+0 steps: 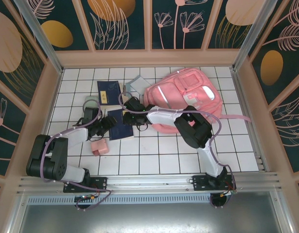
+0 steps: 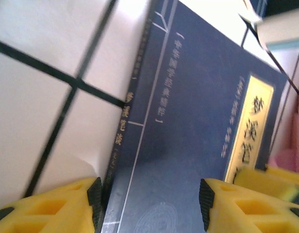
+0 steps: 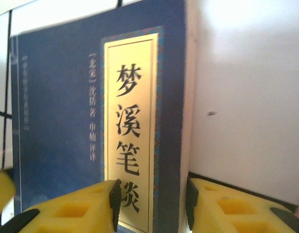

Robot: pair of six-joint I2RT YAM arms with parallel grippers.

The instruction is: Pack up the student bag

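White tiled table (image 1: pixel 154 155): left gripper (image 2: pixel 149 194) and right gripper (image 3: pixel 151 199) fingers apart astride opposite edges of blue book (image 1: pixel 121 127), clamped or not can't tell; student bag (image 1: pixel 185 94) lies flat just beyond right fingers

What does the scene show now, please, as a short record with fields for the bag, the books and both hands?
bag: pink backpack lying flat, right of centre on the table
book: dark blue book with a yellow title label, left of the backpack
left hand: astride the book's spine side; grip unclear
right hand: astride the book's page-side edge; grip unclear
others: second blue book, grey box, small pink box
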